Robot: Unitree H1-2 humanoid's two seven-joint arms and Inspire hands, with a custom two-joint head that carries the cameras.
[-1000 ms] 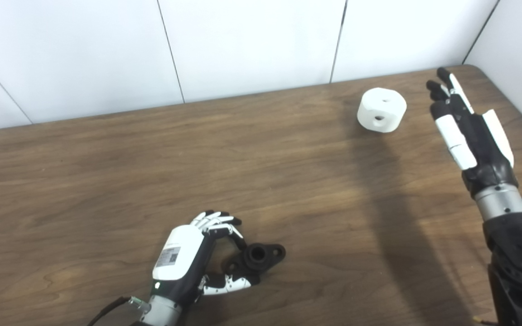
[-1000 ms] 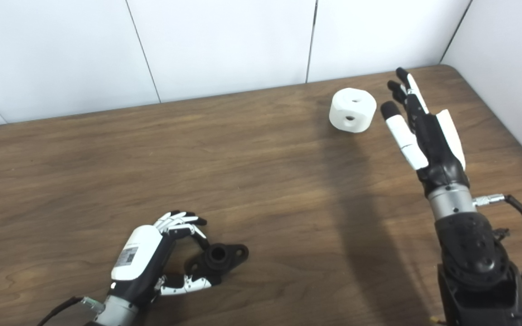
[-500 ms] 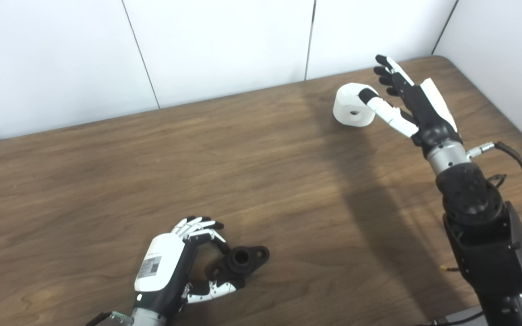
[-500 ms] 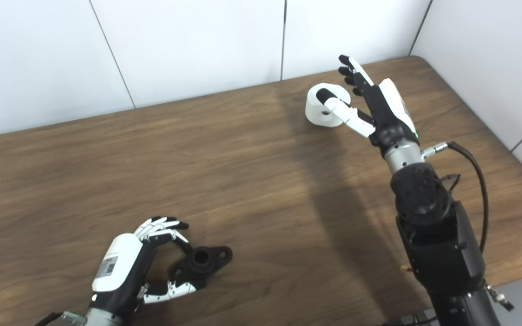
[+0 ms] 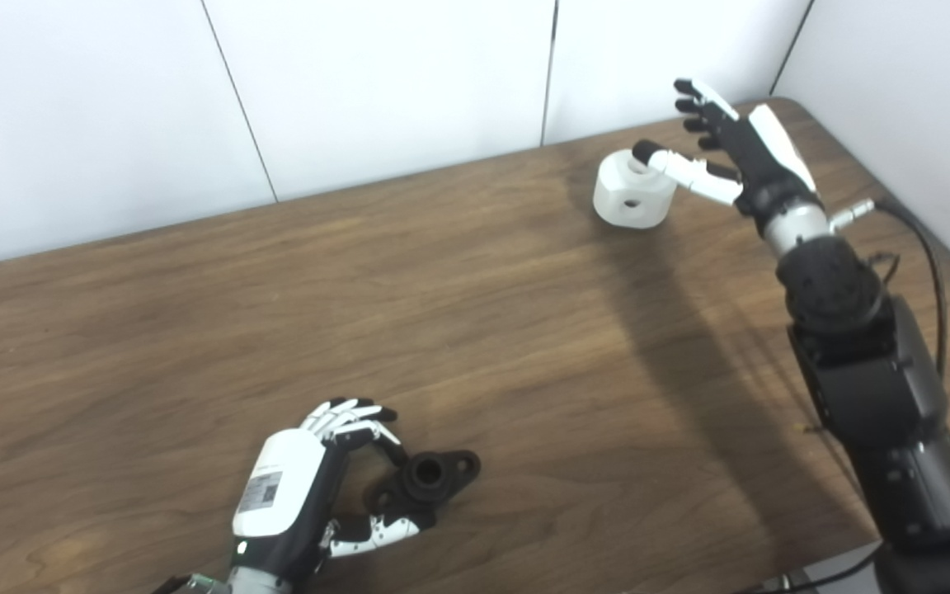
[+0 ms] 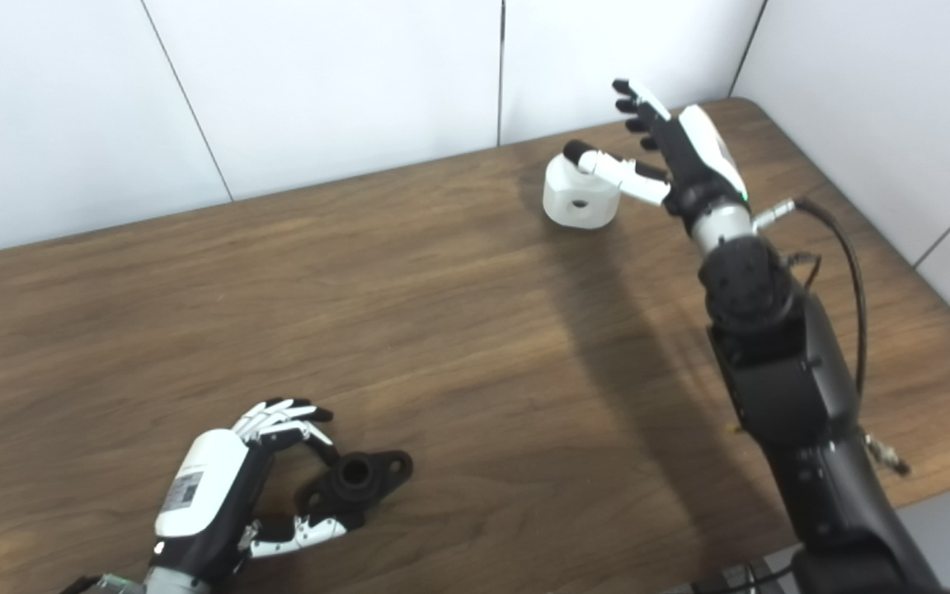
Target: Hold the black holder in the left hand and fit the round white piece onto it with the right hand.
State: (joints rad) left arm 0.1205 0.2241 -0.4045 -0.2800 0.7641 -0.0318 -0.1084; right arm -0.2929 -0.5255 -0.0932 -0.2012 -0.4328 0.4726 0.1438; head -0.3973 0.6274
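**Left eye view: holder cradled at near left, white piece under an open hand at far right**

Item 1, near left. The left hand (image 5: 289,503) is recorded low on the wooden table (image 5: 475,330), its fingers curled over and its thumb (image 5: 376,532) lying beneath the black holder (image 5: 425,483). The holder, a flanged part with a central bore and small ear holes, rests on the table. The fingers appear to touch its near side, but a firm clamp cannot be confirmed; the hand is best described as loosely pinching the holder.

Item 2, centre. Bare wood grain is noted, crossed by a long arm shadow.

Item 3, far right. The round white piece (image 5: 633,188), a short cylinder with a hole in its side and another on top, sits near the back edge of the table. The right hand (image 5: 739,148) is held spread, with the thumb tip over the piece's top rim and the fingers extended past it toward the wall. Nothing is gripped.

Risks, as judged. If the fingers are closed from this pose, the piece may be pushed or rolled toward the wall rather than captured, since only the thumb is near it. A grasp that covers the mating hole would hinder fitting. On the left, a loose hold could let the holder twist or slip when lifted.
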